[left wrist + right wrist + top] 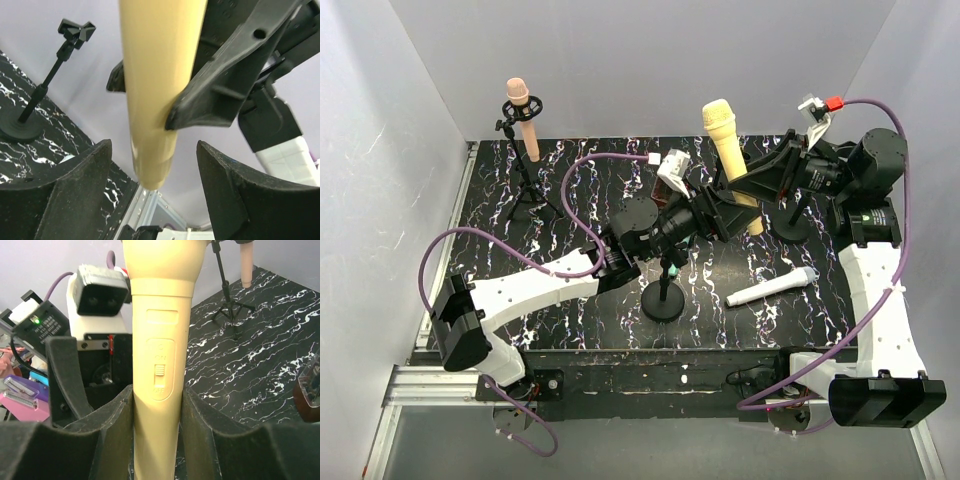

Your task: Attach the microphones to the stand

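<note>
Counting from the empty round-base stand (664, 290): tripod stand (525, 180) far back-left holds the pink microphone (518, 100), done. Just behind, my right gripper (157, 405) pinches the yellow microphone (160, 340); left gripper (154, 150) stands spread around its tail, not touching. White microphone (772, 288) lies to the right, untouched. I see a teal one only partly, under my left arm.

yellow microphone (159, 340): head cut off by the top edge in both wrist views; lower handle visible between the fingers of the right gripper (156, 405)
peach-pink microphone (245, 262): right wrist view shows only the handle end; head beyond the top edge
middle stand (663, 300): top hidden under the left arm (655, 228)
right stand (790, 228): pole mostly behind the right arm (840, 170)
brown object (310, 395): cut by the right edge; blurred; cannot tell what it is
left gripper (152, 150): finger bases run past the bottom edge
</note>
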`<state>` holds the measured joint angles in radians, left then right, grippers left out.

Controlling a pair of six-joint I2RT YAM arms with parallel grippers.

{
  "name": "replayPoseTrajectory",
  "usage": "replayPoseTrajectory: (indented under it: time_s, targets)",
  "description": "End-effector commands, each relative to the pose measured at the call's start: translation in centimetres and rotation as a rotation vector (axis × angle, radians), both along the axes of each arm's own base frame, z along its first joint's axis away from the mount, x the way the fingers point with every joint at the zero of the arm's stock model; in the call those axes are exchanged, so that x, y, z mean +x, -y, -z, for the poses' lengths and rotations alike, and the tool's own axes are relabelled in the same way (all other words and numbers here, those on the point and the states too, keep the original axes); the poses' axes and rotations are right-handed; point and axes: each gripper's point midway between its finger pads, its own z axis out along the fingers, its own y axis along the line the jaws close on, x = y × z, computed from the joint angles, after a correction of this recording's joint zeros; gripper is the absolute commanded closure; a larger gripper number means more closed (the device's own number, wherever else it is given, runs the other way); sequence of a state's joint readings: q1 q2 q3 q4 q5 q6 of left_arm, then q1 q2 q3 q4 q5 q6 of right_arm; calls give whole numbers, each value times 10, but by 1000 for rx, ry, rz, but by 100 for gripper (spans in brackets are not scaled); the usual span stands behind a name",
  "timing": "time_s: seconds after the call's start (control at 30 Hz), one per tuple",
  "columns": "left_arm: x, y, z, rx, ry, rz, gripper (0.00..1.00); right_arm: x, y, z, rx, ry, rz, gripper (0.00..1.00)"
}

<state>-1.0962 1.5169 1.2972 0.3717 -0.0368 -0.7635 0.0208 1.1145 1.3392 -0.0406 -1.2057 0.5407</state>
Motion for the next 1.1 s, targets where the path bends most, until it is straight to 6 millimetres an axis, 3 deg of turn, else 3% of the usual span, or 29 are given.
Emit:
replayPoseTrajectory:
  time_s: [0.0,0.27,0.43,0.47,0.6,0.63,0.67,0.8,0.9,1.07]
  targets:
    - [1,-4,-37,-106,48,-20,32,-9,1,-10,14,63,-6,99]
    - [-1,7,-29,-97,21,21,31,-16,0,-8,44,58,-47,99]
    - [-2,10,-25,-102,21,36,43,-18,-1,-5,83,17,-69,99]
    - [-2,11,-25,-104,23,41,48,-19,-2,-5,83,15,-71,99]
    - [-4,8,-27,-106,56,38,87,-22,-1,-3,75,19,-77,99]
    - [-5,6,-28,-96,64,35,93,-23,-2,-2,69,16,-79,94]
    - [-11,5,-27,-78,83,62,98,-19,5,-1,53,35,-50,83]
    - [-22,-18,-38,-2,171,67,100,-21,8,0,-19,79,-19,53]
    - [-36,-44,-55,54,239,80,100,-37,9,-5,-58,159,-56,38]
    - [-59,-89,-62,175,308,88,100,-70,10,-8,-72,229,-211,27]
